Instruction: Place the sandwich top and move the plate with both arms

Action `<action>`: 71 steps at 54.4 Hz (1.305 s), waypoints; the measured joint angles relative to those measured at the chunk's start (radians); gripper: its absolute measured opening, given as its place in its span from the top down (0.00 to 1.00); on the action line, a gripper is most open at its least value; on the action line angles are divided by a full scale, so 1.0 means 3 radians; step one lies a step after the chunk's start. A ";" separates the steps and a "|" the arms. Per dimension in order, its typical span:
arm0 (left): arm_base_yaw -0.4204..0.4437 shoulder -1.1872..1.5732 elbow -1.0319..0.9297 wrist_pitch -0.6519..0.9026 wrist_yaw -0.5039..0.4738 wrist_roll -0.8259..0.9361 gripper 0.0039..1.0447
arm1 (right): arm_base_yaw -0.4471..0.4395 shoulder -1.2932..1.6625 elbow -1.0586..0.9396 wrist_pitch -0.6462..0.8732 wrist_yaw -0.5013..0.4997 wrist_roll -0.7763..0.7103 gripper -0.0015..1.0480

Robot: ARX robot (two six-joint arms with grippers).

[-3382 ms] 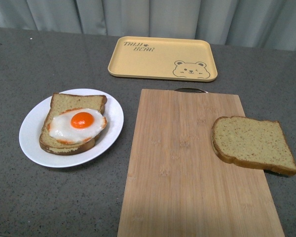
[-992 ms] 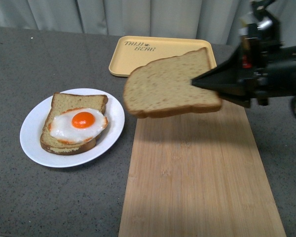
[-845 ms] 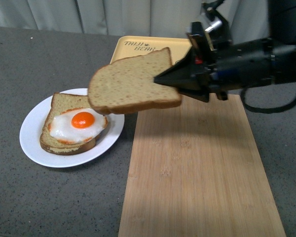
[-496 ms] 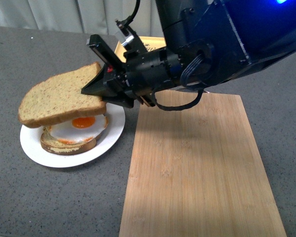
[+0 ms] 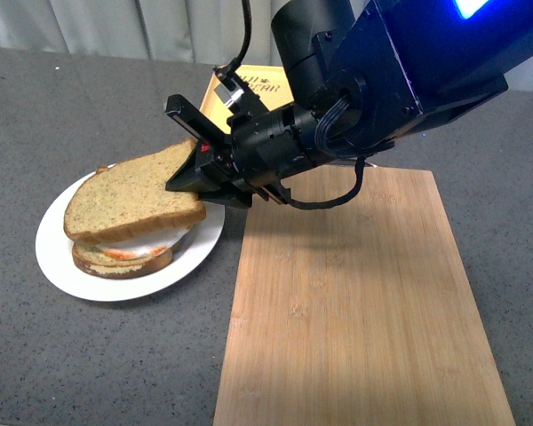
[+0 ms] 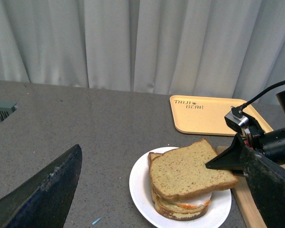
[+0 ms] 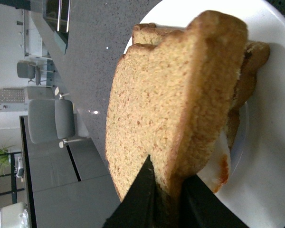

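My right gripper (image 5: pixel 188 177) is shut on the sandwich top (image 5: pixel 129 197), a tan speckled bread slice, gripping its right edge. The slice lies tilted over the fried egg and lower bread slice (image 5: pixel 124 257) on the white plate (image 5: pixel 58 257); whether it rests on them I cannot tell. The right wrist view shows the slice (image 7: pixel 156 109) pinched between the black fingers (image 7: pixel 140 199), with the plate (image 7: pixel 270 156) behind. In the left wrist view the slice (image 6: pixel 187 171) covers the egg on the plate (image 6: pixel 140 190). My left gripper (image 6: pixel 166 199) is open, well above and in front of the plate.
A bamboo cutting board (image 5: pixel 355 302) lies to the right of the plate. A yellow bear-print tray (image 6: pixel 213 114) sits behind it, mostly hidden by the right arm in the front view. Grey tabletop surrounds everything; curtains hang at the back.
My right gripper lifted the bread slice off the cutting board, carried it left over the plate, and has lowered it over the egg, which is now covered.
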 joint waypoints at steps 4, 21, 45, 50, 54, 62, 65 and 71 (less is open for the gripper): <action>0.0000 0.0000 0.0000 0.0000 0.0000 0.0001 0.06 | 0.0000 -0.0003 -0.0011 -0.0022 0.0020 -0.0053 0.78; 0.0000 0.0000 0.0000 0.0000 0.0000 0.0001 0.06 | -0.0266 -0.0699 -0.0776 -0.0047 0.0473 -0.0641 0.14; 0.0000 -0.0001 0.0000 -0.0004 0.0001 0.0004 0.06 | -0.0654 -0.1802 -0.3206 0.4148 0.3763 -0.1971 0.72; 0.0000 -0.0001 0.0000 -0.0004 0.0003 0.0004 0.06 | -0.0782 -0.2046 -0.3576 0.4148 0.3641 -0.1999 0.87; 0.0000 -0.0001 0.0000 -0.0004 0.0001 0.0004 0.06 | -0.0860 -0.2237 -0.3803 0.4125 0.3538 -0.2014 0.99; 0.0000 -0.0001 0.0000 -0.0004 -0.0004 0.0004 0.06 | -0.1005 -0.2739 -0.4157 0.4014 0.3356 -0.2027 0.99; 0.0000 -0.0001 0.0000 -0.0004 -0.0003 0.0004 0.06 | -0.1053 -0.2893 -0.4257 0.3952 0.3306 -0.2027 0.99; 0.0000 -0.0001 0.0000 -0.0005 0.0001 0.0004 0.06 | -0.1171 -0.3223 -0.4453 0.3788 0.3241 -0.2026 0.99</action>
